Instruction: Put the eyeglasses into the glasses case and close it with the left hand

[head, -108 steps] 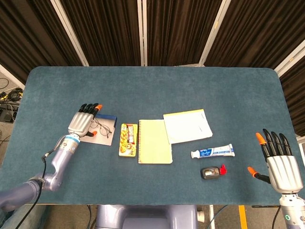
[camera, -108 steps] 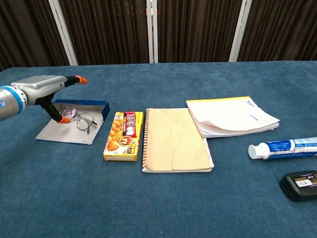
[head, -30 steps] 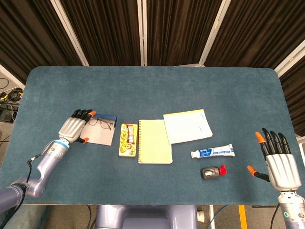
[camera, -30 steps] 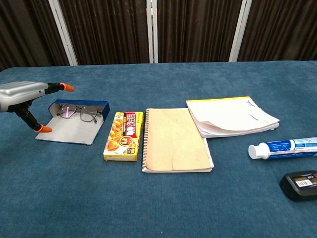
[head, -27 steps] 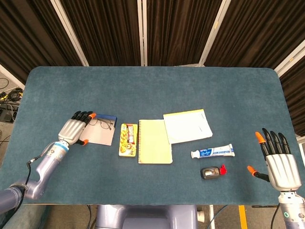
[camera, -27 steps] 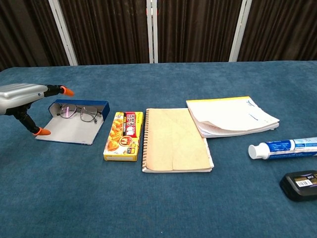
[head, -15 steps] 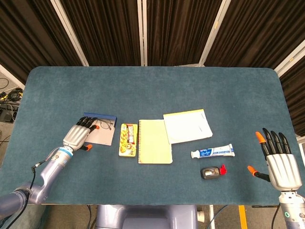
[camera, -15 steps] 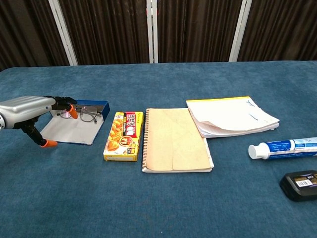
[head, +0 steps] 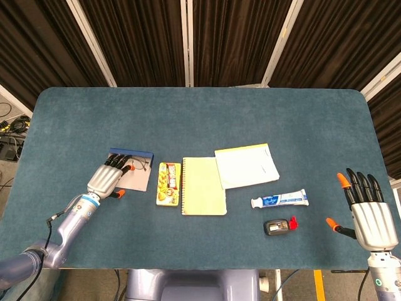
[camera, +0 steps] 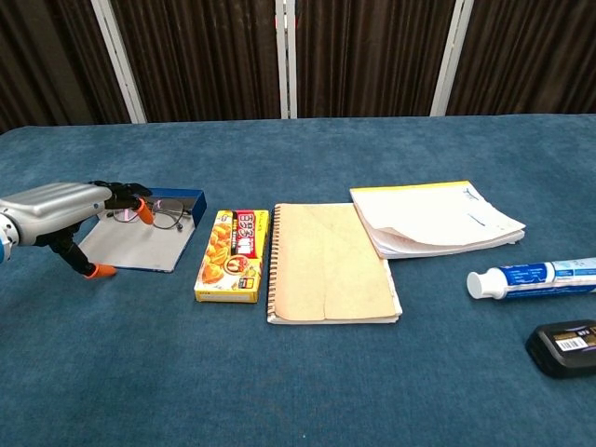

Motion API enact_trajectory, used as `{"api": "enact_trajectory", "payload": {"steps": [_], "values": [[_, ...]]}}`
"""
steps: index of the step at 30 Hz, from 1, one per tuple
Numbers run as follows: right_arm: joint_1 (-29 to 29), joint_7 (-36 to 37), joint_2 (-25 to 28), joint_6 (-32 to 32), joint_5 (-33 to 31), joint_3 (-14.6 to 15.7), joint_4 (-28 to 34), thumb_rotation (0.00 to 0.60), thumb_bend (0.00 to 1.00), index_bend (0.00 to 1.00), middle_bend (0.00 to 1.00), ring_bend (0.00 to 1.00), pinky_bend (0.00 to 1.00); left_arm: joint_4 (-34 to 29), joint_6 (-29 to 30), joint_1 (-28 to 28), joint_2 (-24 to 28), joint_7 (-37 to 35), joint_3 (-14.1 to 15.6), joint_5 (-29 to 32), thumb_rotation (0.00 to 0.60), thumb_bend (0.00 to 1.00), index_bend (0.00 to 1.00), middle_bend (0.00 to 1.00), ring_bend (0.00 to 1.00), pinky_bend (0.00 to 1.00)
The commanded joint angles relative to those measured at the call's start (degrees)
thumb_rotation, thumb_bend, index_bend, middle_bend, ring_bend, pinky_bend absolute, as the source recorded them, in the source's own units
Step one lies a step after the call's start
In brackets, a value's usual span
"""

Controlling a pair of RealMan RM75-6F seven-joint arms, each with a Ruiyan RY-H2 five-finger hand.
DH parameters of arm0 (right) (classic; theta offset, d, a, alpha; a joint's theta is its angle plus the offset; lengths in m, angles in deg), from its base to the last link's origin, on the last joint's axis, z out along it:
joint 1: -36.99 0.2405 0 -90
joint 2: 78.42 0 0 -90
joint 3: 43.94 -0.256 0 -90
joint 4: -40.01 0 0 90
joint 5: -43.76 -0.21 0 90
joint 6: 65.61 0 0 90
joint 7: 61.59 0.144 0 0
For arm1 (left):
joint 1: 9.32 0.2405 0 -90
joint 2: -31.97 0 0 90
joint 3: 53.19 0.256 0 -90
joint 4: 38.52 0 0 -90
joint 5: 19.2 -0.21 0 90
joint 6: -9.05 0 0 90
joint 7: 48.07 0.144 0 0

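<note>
The glasses case (head: 136, 180) (camera: 140, 246) lies open on the blue cloth at the left, a grey flap in front and a blue trough at the back. The wire-rimmed eyeglasses (head: 140, 165) (camera: 166, 217) rest in it against the back wall. My left hand (head: 110, 178) (camera: 61, 207) lies flat over the case's left part, its fingers reaching toward the glasses and its thumb pointing down by the flap's front left corner. It grips nothing I can see. My right hand (head: 368, 213) hovers open, fingers spread, at the table's front right.
Right of the case lie a yellow snack box (head: 168, 183) (camera: 233, 254), a tan spiral notebook (head: 203, 185) (camera: 326, 263) and a white paper pad (head: 246, 165) (camera: 438, 217). A toothpaste tube (head: 280, 200) (camera: 535, 277) and a small black device (head: 276, 226) (camera: 563, 346) sit nearer the right hand.
The glasses went from the grey flap to the case's back wall. My left hand drew off to the left, then came back right over the flap. The right hand stayed put.
</note>
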Motion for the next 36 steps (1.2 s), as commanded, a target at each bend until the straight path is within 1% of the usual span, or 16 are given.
{"api": "enact_trajectory", "payload": {"steps": [1, 19, 23, 27, 29, 36], "values": [[0.0, 0.0, 0.0, 0.0, 0.0, 0.0, 0.0, 0.600, 0.00, 0.00, 0.00, 0.00, 0.00, 0.6, 0.0, 0.0, -0.4, -0.1, -0.1, -0.1, 0.600, 0.27, 0.24, 0.00, 0.00, 0.00], [0.1, -0.1, -0.1, -0.1, -0.2, 0.0, -0.1, 0.600, 0.00, 0.00, 0.00, 0.00, 0.00, 3.0, -1.2, -0.3, -2.2, -0.2, -0.4, 0.3, 0.600, 0.28, 0.24, 0.00, 0.00, 0.00], [0.1, -0.1, -0.1, -0.1, -0.2, 0.0, -0.1, 0.600, 0.00, 0.00, 0.00, 0.00, 0.00, 3.4, -1.1, -0.2, -2.3, -0.7, -0.3, 0.0, 0.600, 0.35, 0.24, 0.00, 0.00, 0.00], [0.1, -0.1, -0.1, -0.2, -0.3, 0.0, -0.1, 0.600, 0.00, 0.00, 0.00, 0.00, 0.00, 3.7, -0.9, -0.2, -2.4, -1.0, -0.3, -0.2, 0.600, 0.48, 0.24, 0.00, 0.00, 0.00], [0.1, -0.2, -0.1, -0.2, -0.3, 0.0, -0.1, 0.600, 0.00, 0.00, 0.00, 0.00, 0.00, 3.6, -0.8, -0.1, -2.3, -1.3, -0.3, -0.4, 0.600, 0.49, 0.24, 0.00, 0.00, 0.00], [0.1, -0.2, -0.1, -0.2, -0.3, 0.0, -0.1, 0.600, 0.00, 0.00, 0.00, 0.00, 0.00, 3.6, -0.3, -0.1, -2.1, -1.5, -0.5, -0.6, 0.600, 0.50, 0.24, 0.00, 0.00, 0.00]]}}
